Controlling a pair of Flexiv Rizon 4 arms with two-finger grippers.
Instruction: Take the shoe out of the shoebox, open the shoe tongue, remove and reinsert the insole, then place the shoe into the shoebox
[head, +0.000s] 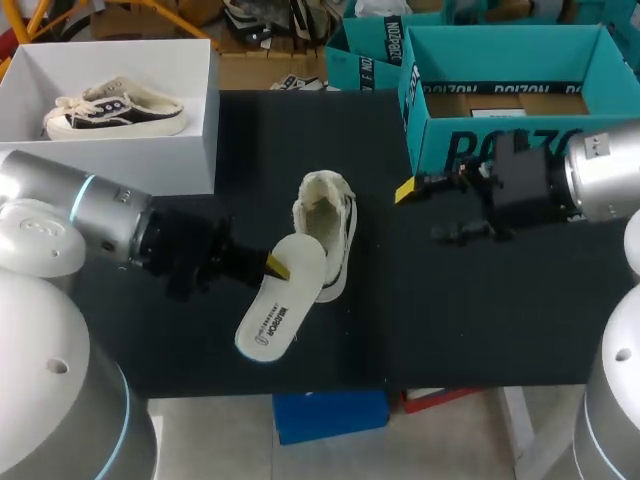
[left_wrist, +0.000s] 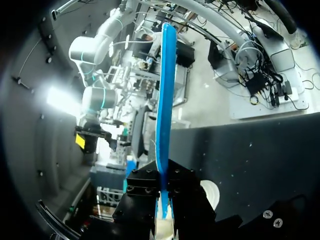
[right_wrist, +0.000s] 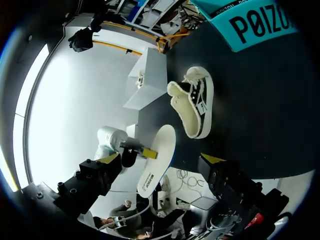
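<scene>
A cream shoe (head: 328, 228) stands upright on the black table (head: 480, 310), out of any box; the right wrist view shows it (right_wrist: 194, 102) ahead of my right gripper. Its white insole (head: 283, 300) is out and tilted just in front of the shoe. My left gripper (head: 272, 266) is shut on the insole's edge. From the left wrist the insole (left_wrist: 164, 95) shows edge-on, its underside blue, rising from between the fingers of that gripper (left_wrist: 164, 212). My right gripper (head: 426, 210) hovers open and empty, to the right of the shoe and before the teal shoebox (head: 500, 140). The right gripper (right_wrist: 160, 159) faces the insole (right_wrist: 159, 157).
The open teal shoebox (right_wrist: 252, 22) stands at the back right with a second teal box (head: 365, 55) behind it. At the back left, a white box (head: 190, 130) holds another shoe (head: 115, 110). Bare table lies right of the shoe and along the front.
</scene>
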